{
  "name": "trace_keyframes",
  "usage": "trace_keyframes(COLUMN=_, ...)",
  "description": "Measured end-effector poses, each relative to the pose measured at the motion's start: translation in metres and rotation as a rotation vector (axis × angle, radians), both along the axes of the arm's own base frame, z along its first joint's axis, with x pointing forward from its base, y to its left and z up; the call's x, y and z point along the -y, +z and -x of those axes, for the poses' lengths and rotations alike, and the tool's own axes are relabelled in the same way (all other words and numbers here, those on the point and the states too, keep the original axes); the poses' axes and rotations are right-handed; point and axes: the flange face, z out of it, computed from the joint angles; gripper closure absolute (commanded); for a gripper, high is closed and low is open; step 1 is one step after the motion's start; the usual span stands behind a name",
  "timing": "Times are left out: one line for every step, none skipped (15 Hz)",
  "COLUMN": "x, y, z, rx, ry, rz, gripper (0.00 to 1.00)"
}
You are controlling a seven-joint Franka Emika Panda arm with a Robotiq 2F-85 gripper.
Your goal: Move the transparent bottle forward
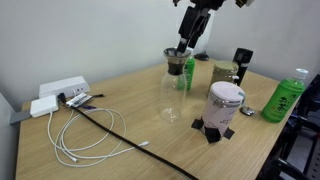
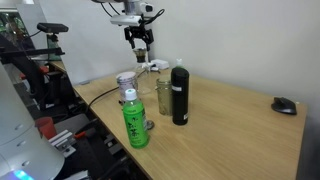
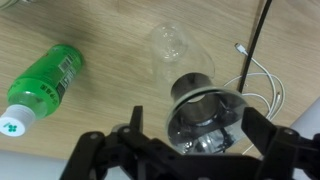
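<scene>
1. Two black fingers [image 3: 134, 128] of the gripper [image 3: 190, 122] frame the bottom of the wrist view. The jaws stand open, one on either side of the dark metallic funnel-shaped filter cone [image 3: 205, 112], and neither seems to touch it.
2. That cone caps the transparent bottle [image 3: 178, 48], a tall clear glass carafe with a narrow waist. It stands upright at centre frame on the pale wood-grain table [image 3: 100, 28].
3. You would do well to descend past the cone before closing. It probably only rests in the mouth, so a grip there could lift it free and leave the carafe behind.
4. Aim for the waist, where the shape gives the pads a seat. Smooth glass is slippery, so close gently, keep it vertical and travel slowly and low.
5. Farther out, a green plastic bottle with a white cap [image 3: 45, 85] sits at left, and a thin white cable [image 3: 262, 90] and a black cable [image 3: 258, 35] lie at right.
6. In an exterior view a pale pink cylindrical canister [image 1: 226, 105] stands near the carafe, so give it room.
</scene>
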Motion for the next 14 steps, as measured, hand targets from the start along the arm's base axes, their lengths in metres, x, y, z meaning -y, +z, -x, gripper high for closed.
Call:
trace_keyframes(x=0.001, y=0.000, z=-0.001, rx=0.002, ry=-0.006, rz=-0.001, gripper=0.00)
trace_keyframes(x=0.002, y=-0.002, z=-0.002, rx=0.002, ry=-0.016, rz=-0.003, gripper=0.00)
trace_keyframes(x=0.003, y=-0.005, z=-0.003, rx=0.001, ry=-0.026, rz=-0.004, gripper=0.00)
trace_keyframes(x=0.003, y=-0.009, z=-0.005, rx=-0.004, ry=-0.039, rz=-0.005, gripper=0.00)
trace_keyframes(x=0.003, y=-0.014, z=-0.007, rx=-0.008, ry=-0.055, rz=-0.006, gripper=0.00)
trace_keyframes(x=0.003, y=-0.020, z=-0.011, rx=-0.010, ry=-0.067, rz=-0.007, gripper=0.00)
trace_keyframes(x=0.002, y=-0.024, z=-0.015, rx=-0.008, ry=-0.078, rz=-0.008, gripper=0.00)
trace_keyframes(x=0.001, y=-0.028, z=-0.019, rx=-0.007, ry=-0.087, rz=-0.006, gripper=0.00)
trace_keyframes(x=0.000, y=-0.033, z=-0.023, rx=-0.007, ry=-0.094, rz=-0.004, gripper=0.06)
trace_keyframes(x=-0.001, y=-0.035, z=-0.026, rx=-0.008, ry=-0.099, rz=-0.003, gripper=0.27)
trace_keyframes(x=-0.001, y=-0.038, z=-0.029, rx=-0.011, ry=-0.100, rz=-0.004, gripper=0.30)
trace_keyframes(x=-0.002, y=-0.039, z=-0.031, rx=-0.012, ry=-0.102, rz=-0.006, gripper=0.32)
trace_keyframes(x=-0.002, y=-0.039, z=-0.033, rx=-0.012, ry=-0.103, rz=-0.007, gripper=0.39)
trace_keyframes(x=-0.001, y=-0.039, z=-0.034, rx=-0.013, ry=-0.107, rz=-0.009, gripper=0.47)
